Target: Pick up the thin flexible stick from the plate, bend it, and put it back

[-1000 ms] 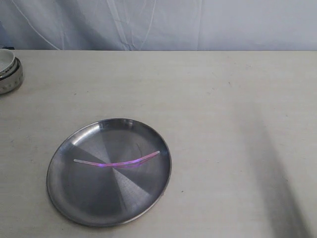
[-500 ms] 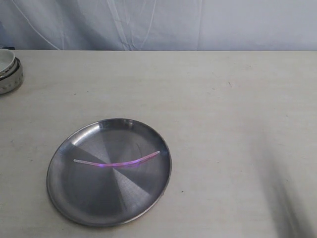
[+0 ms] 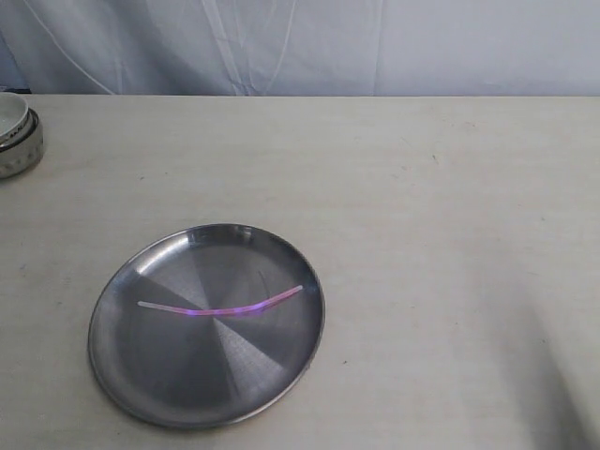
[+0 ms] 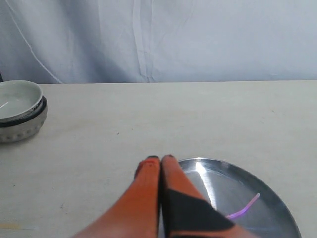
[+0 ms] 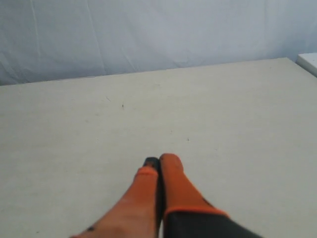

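The thin pink-purple stick (image 3: 220, 307) lies gently curved across the round steel plate (image 3: 150, 375) at the front left of the table; neither arm shows in the exterior view. In the left wrist view my left gripper (image 4: 161, 159) is shut and empty, its orange fingers pressed together just short of the plate's rim (image 4: 223, 166), with one end of the stick (image 4: 245, 207) showing beyond them. In the right wrist view my right gripper (image 5: 158, 161) is shut and empty over bare table, with no plate or stick in sight.
A small white bowl (image 3: 17, 131) sits at the far left edge of the table, also in the left wrist view as a bowl (image 4: 20, 111). A pale cloth backdrop (image 3: 300, 47) hangs behind the table's far edge.
A dark shadow on the table at the right has slid toward the lower right corner. Plate and stick have not moved.
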